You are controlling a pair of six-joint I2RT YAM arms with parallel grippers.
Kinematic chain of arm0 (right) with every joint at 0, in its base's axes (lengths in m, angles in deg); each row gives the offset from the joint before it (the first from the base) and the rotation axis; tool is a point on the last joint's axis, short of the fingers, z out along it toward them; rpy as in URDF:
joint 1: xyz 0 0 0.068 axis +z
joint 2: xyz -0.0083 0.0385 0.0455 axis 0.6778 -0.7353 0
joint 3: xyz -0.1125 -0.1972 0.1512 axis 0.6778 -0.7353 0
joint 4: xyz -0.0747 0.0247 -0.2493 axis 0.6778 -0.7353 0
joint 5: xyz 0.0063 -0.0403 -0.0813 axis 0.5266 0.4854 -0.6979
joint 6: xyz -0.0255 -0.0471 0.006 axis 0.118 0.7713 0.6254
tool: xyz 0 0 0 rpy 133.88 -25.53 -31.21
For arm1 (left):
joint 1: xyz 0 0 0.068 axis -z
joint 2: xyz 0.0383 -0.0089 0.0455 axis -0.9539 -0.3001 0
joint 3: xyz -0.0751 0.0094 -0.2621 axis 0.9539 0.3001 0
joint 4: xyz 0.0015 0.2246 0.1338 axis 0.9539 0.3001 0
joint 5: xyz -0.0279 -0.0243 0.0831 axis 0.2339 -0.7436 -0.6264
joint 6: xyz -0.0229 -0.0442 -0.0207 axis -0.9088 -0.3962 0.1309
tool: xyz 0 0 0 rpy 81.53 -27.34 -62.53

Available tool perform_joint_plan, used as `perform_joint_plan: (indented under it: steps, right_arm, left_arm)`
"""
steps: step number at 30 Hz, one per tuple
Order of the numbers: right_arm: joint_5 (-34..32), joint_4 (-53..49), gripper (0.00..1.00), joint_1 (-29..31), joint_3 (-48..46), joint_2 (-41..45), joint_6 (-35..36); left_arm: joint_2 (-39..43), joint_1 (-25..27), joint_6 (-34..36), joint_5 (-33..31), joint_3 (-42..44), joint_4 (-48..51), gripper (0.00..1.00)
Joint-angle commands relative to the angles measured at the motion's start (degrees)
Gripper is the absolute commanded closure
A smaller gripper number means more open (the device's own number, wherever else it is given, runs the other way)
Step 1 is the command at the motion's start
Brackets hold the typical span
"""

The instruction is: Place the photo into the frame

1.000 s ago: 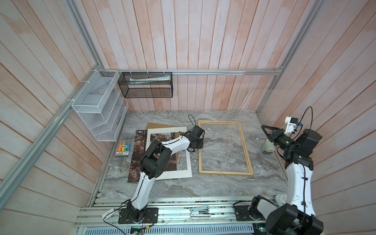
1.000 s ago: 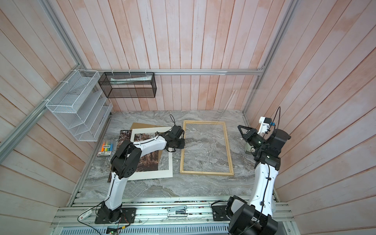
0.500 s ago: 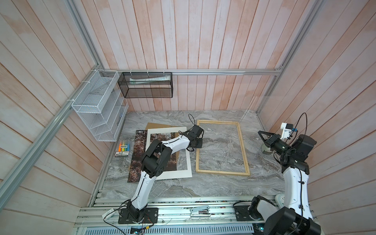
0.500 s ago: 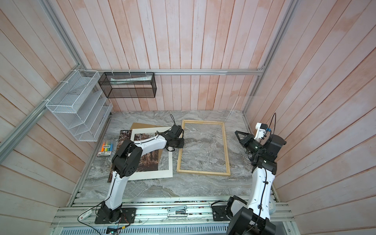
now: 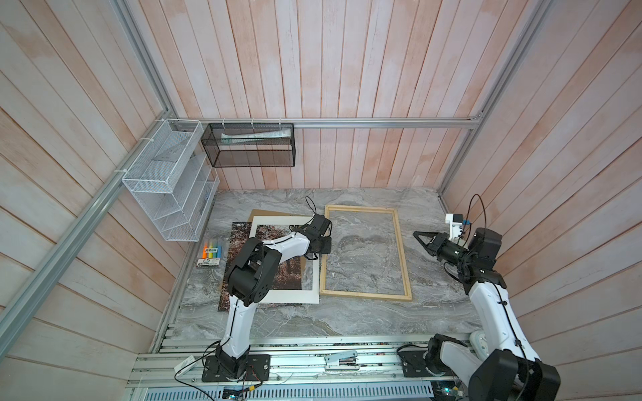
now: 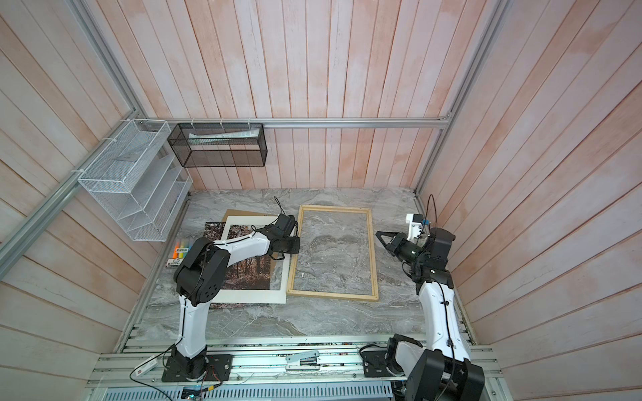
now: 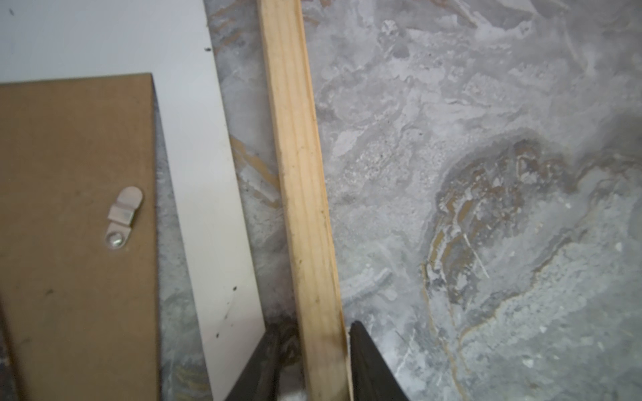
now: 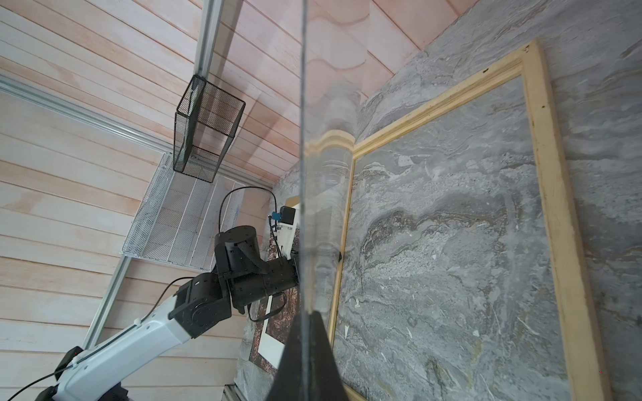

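**On the marble surface: frame flat, photo buried beside it**

Across the middle of the surface (image 5: 347, 319) you have the frame (image 5: 364, 295) lying flat. Its long axis runs from the near edge toward the back wall, with the far end leaning a little left. Just left of it the photo (image 5: 240, 234) lies flat and face up with the same long axis. A white mat (image 5: 281, 297) covers most of it, so only its left strip and the part inside the mat's opening show.

Your left end effector (image 7: 314, 335) straddles the frame's left long rail with its jaws apart. The finger (image 7: 364, 364) inside the frame touches the wood, while the other finger (image 7: 260, 364) stands just off it.

Your right end effector (image 5: 417, 234) hangs right of the frame, above the surface, pinched together on a clear pane (image 8: 303, 173) seen edge-on.

A brown backing board (image 5: 264, 213) pokes out behind the mat. Your left arm stretches across that stack, and a marker pack (image 5: 210, 255) lies further left.
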Motion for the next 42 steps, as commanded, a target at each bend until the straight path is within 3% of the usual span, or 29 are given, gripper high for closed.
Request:
perform_joint_plan:
  steps: [1, 11, 19, 32, 42]
  right_arm:
    - [0.6, 6.9, 1.00, 2.0, -1.2, -1.2, 0.2]
    - [4.5, 14.7, 1.00, 4.2, -2.8, -7.5, -1.5]
    - [6.9, 16.1, 1.00, 5.5, -2.4, -10.1, -0.8]
    - [9.1, 6.9, 1.00, 6.5, 1.0, -11.8, 8.9]
    - [15.9, 7.4, 1.00, 6.5, 6.5, -22.9, 15.1]
  left_arm:
    - [3.6, -0.1, 0.4, -0.1, 1.2, 1.5, 0.57]
    - [11.5, -1.2, -0.3, -4.8, 0.9, 4.9, 0.53]
    - [12.9, -1.9, -1.0, -6.5, 3.3, 6.3, 0.53]
    - [11.1, -2.0, -1.7, -1.7, 4.3, 3.5, 0.53]
    - [10.0, -2.0, -2.3, 5.0, 5.3, 0.2, 0.53]
